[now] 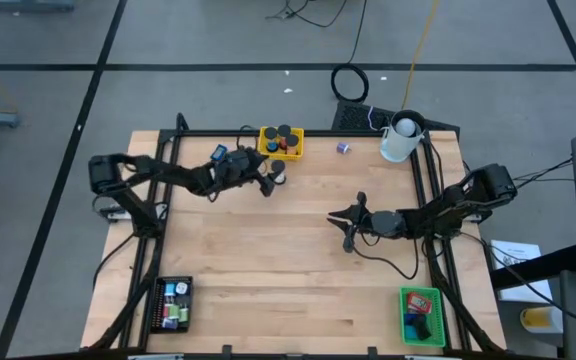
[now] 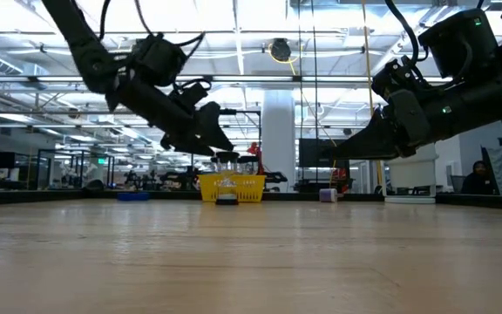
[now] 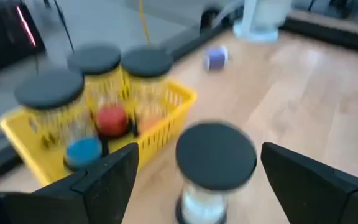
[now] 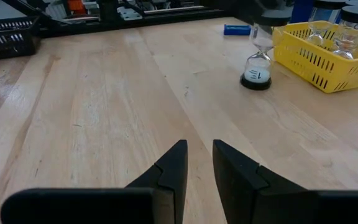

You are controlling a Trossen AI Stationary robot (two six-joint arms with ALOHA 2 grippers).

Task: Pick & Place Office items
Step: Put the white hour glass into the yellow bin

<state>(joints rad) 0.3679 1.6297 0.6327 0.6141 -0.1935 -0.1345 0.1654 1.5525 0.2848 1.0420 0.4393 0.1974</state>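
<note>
At the far edge of the counter [image 1: 298, 250], just beside the yellow tray [image 1: 293, 148], a small sand timer [image 3: 215, 165] stands upright on the wood, black caps top and bottom around a clear waist; the left pincer [image 1: 268, 180] straddles it with jaws wide apart, touching nothing. The timer looks light, rigid, probably breakable at the narrow waist and top-heavy enough to tip; the judged hold is across the broad black cap or just under it, with modest squeeze. Similar timers stand in the tray. The right pincer [image 1: 348, 236] waits mid-counter, jaws nearly together, holding nothing.
</note>
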